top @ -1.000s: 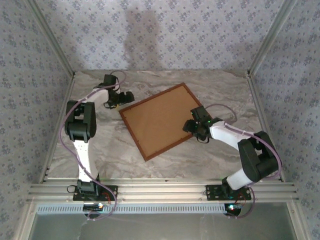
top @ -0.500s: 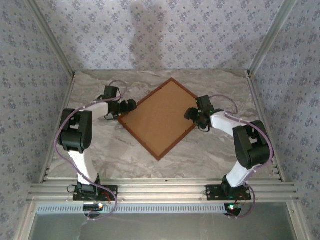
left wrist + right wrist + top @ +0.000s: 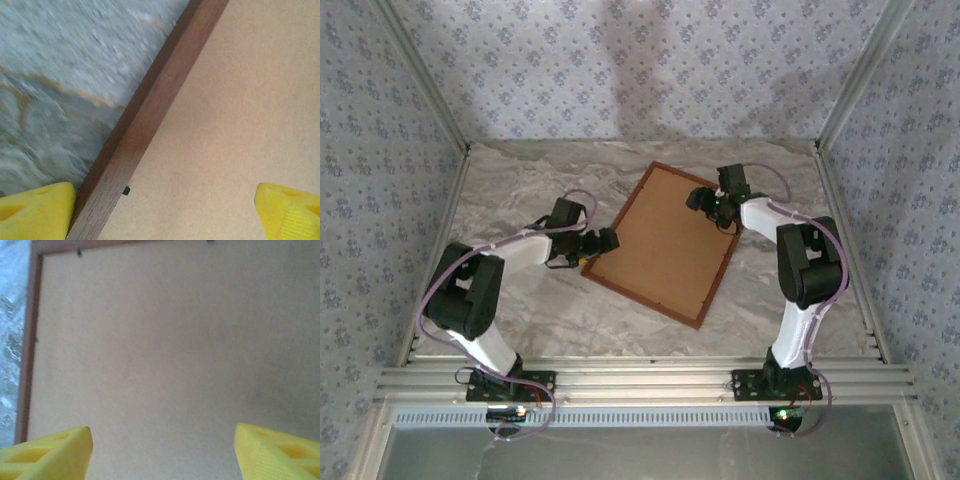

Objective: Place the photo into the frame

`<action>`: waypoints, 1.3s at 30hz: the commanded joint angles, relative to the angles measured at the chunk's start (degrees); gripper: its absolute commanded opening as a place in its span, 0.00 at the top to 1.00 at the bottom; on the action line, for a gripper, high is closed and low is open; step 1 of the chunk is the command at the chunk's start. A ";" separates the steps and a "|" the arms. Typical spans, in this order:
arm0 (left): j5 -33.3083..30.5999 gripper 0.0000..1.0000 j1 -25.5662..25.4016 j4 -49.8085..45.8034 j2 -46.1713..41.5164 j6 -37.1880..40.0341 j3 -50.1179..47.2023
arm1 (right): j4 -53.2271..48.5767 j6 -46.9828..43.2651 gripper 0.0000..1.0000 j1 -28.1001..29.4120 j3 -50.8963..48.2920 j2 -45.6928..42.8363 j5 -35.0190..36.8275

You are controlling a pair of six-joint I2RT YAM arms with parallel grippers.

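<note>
The marbled surface [image 3: 570, 320] carries the frame [image 3: 642, 299], which lies flat and skewed near the middle, back up, with the brown backing board [image 3: 665, 245] filling it. The left fingers [image 3: 32, 210] are spread apart astride the frame's left rail, one over the surface and one over the board. The right fingers [image 3: 45, 450] hang open less wide over the board near its far right edge, gripping nothing.
</note>
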 commanded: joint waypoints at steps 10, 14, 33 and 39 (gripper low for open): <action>5.95 0.07 -3.80 7.05 -2.51 -8.03 -1.93 | -15.09 -21.72 0.29 3.08 1.69 -11.32 -4.39; 5.47 0.07 3.69 2.18 -5.79 -3.79 -0.57 | -19.69 -26.66 0.34 9.77 -0.95 -14.73 -4.90; 8.01 0.01 18.24 1.76 -12.26 -3.92 -5.93 | -31.80 -49.09 0.32 37.36 7.77 -0.19 0.27; 10.34 0.01 18.25 2.84 -12.40 -4.05 -8.56 | -34.21 -54.86 0.35 41.41 10.60 3.62 5.22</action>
